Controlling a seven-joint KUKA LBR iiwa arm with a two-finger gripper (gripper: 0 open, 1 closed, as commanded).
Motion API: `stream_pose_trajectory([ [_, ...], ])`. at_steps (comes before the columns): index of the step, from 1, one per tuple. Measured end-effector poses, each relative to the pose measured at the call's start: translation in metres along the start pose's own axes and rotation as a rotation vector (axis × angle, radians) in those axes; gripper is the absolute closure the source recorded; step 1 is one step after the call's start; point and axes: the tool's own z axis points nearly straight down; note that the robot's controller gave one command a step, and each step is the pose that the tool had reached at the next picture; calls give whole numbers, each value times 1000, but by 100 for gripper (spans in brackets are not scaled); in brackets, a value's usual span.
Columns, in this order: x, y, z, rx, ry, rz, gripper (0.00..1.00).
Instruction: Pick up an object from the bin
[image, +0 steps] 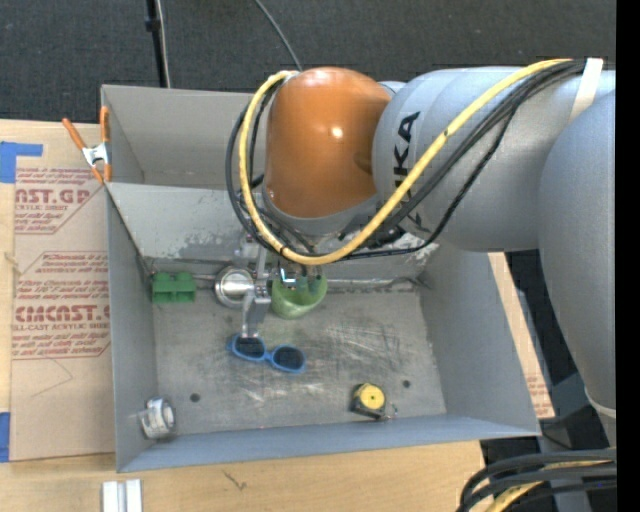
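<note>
pincer (251, 330) low in grey bin (130, 260); apart or together: cannot tell | 1 pair of blue sunglasses (268, 354) right under its tip; long axis across the view, lenses side by side | 1 green cup (300, 296), 1 silver knob (233, 288) just behind | 1 green block (172, 288) further left | 1 yellow tape measure (369, 400), 1 small silver piece (156, 418) farthest

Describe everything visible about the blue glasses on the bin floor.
The blue glasses look like small plastic sunglasses: two oval dark-blue lenses joined by a bridge, no arms visible. They lie flat on the grey bin floor near its middle, slanting down rightward. The end effector hangs right over their left lens; contact cannot be judged. Nothing else touches them.
</note>
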Motion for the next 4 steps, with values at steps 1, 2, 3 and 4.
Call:
stream_pose_trajectory([
  [1,35,-83,154,-6,-15,51,0],
  [2,42,-71,125,-1,-9,-2,0],
  [3,31,-73,126,-1,-7,105,0],
  [4,31,-77,152,-5,-14,167,0],
])
